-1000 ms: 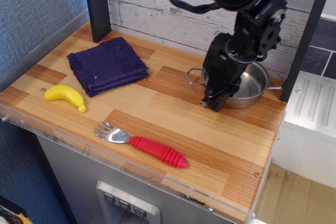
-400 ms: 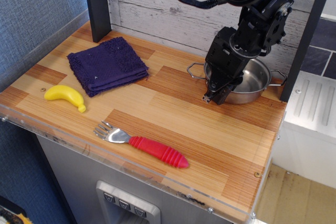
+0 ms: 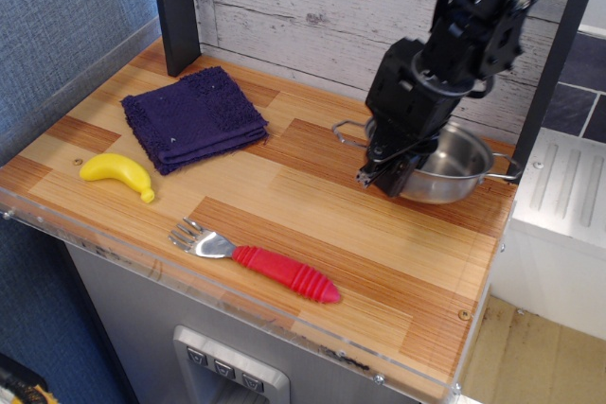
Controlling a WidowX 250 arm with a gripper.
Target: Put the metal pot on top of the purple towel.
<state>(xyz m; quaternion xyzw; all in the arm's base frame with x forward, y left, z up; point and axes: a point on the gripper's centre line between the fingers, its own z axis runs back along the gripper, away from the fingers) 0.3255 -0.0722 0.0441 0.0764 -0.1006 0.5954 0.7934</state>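
Jaws clamped on metal pot rim | no legible writing

Whitewashed plank wall behind striped wooden counter, blue textured side wall

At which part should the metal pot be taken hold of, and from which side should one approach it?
Probably by the rim of the metal pot, from above, one finger inside the wall and one outside. The pot sits upright with its mouth open, and the wall is thin and shallow, so it suits a pinch. The wire loop handles look too thin. The end effector is already at the near-left rim.
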